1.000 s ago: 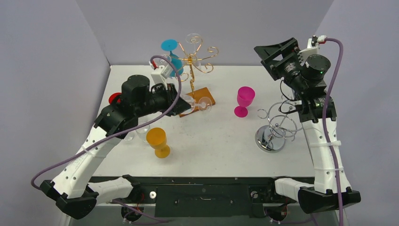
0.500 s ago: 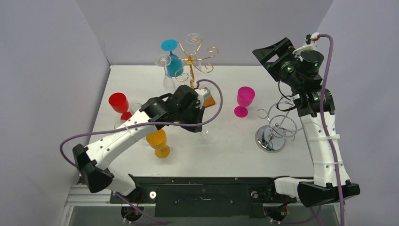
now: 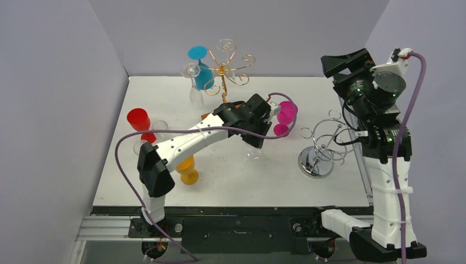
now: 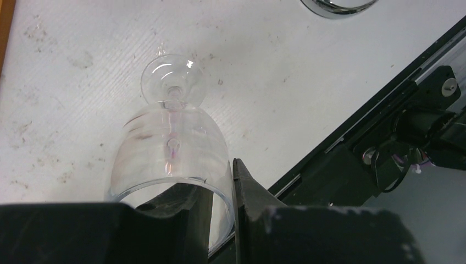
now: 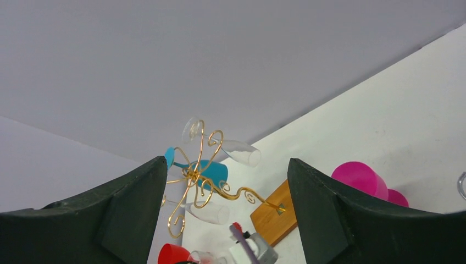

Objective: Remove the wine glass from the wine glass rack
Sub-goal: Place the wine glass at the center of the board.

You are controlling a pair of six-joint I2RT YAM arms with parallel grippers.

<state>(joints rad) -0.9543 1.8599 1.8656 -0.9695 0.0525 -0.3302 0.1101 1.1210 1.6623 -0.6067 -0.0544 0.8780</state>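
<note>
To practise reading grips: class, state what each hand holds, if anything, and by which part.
The left hand pinches a clear wine glass by the rim of its bowl. The right hand, open, holds nothing.

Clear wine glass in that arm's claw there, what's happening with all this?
The left gripper is shut on a clear wine glass, pinching its rim with one finger inside the bowl and one outside. The glass hangs foot down over the white table, away from the gold wine glass rack, which holds a blue glass and some clear glasses. The right gripper is open, raised and holding nothing.
</note>
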